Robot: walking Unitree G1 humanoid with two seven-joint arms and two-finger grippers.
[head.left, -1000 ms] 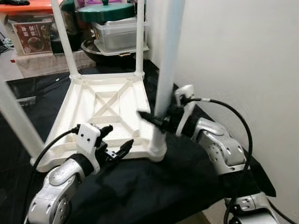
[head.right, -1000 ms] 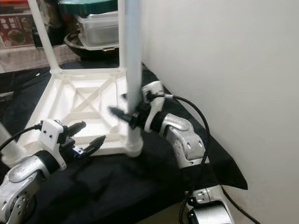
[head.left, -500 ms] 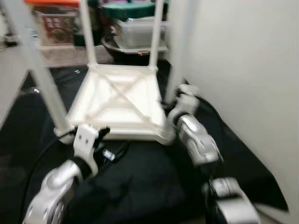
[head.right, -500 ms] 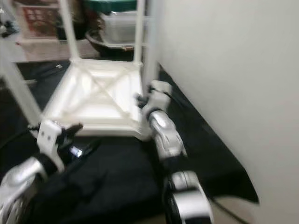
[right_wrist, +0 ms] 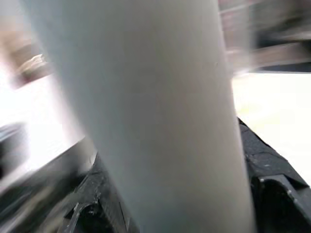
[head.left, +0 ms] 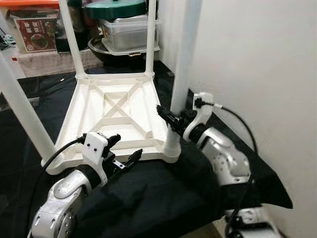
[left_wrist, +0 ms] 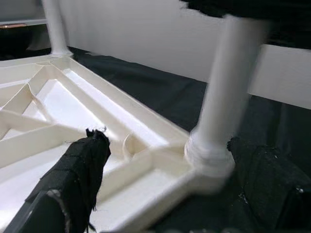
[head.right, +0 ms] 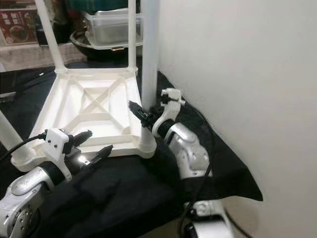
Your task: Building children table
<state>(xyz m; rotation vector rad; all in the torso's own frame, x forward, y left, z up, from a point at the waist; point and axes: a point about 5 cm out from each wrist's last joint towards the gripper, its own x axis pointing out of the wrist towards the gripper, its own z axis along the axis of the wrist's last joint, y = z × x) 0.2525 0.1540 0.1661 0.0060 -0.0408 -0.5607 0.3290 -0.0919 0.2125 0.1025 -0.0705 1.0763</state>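
Observation:
A white plastic children's table [head.left: 114,111] lies upside down on a black cloth, its legs pointing up. My right gripper [head.left: 172,119] is shut on the near right leg [head.left: 184,64], just above its socket [head.left: 171,148] at the table's corner. In the right wrist view that leg [right_wrist: 146,111] stands close between the black fingers [right_wrist: 272,194]. My left gripper [head.left: 124,149] hangs open just in front of the table's near edge, holding nothing. In the left wrist view the same corner and leg [left_wrist: 223,107] lie ahead between its fingertips [left_wrist: 77,170].
A white wall [head.left: 257,74] rises close on the right. Behind the table stand a clear plastic container with a green lid [head.left: 126,32] and a box with a red label [head.left: 34,37]. The black cloth [head.left: 148,198] covers the surface up to the near edge.
The camera swung and came back, blurring the middle frames. My right gripper has stayed on the near right leg. The left gripper is still open by the table's front edge.

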